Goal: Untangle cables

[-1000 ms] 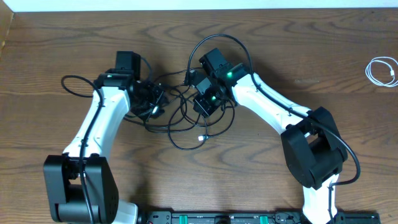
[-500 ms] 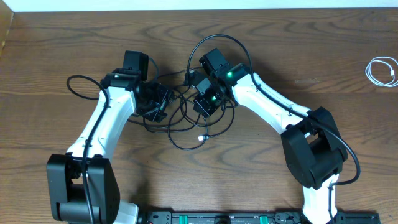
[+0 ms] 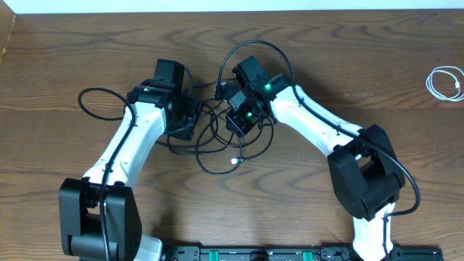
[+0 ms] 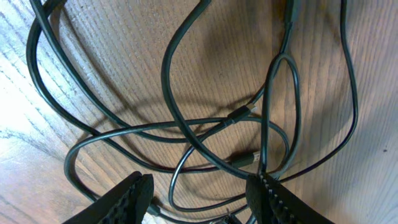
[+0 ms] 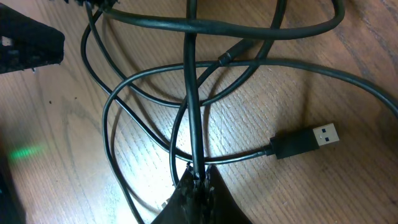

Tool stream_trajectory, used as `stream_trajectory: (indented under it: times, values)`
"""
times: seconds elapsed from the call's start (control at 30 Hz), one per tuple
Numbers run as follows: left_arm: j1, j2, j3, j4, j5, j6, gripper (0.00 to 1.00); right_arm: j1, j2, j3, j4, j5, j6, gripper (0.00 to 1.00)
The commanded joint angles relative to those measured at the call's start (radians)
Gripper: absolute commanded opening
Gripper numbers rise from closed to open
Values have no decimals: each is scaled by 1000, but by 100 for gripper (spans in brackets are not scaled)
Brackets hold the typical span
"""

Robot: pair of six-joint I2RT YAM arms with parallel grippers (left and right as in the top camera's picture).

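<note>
- One wooden table (image 3: 58,43); two arms (image 3: 319,123), both bent in toward upper centre.
- Black cables (image 5: 192,93) knotted at frame centre, count unclear.
- Left gripper (image 4: 202,186): jaws half open above the knot; shifted rightward toward it since a second ago.
- Right gripper (image 5: 196,180): pinched tight on one strand, unmoved.
- One white cable (image 3: 444,82), coiled at far right edge.

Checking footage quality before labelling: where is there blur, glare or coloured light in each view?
Overhead: evenly lit, sharp. Left wrist: black cables crisp with soft shadows, left pincer blurred. Right wrist: green glow on the table, USB plug sharp, right pincer dark.
</note>
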Motion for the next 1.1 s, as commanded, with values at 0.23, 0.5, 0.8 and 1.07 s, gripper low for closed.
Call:
stream_trajectory:
  times: [0.23, 0.5, 0.8, 1.07]
  values:
    - [-2, 128, -5, 17, -11, -50, 37, 12, -23, 3, -3, -17, -15, 1]
    - [38, 131, -5, 31, -24, -21, 8, -21, -113, 15, -22, -201, -11, 1]
    - [166, 131, -5, 5, -109, 121, 8, -69, -471, 15, -16, -223, -54, 1]
    - [197, 131, -5, -32, -240, 120, 8, -69, -662, 15, 172, -211, -55, 1]
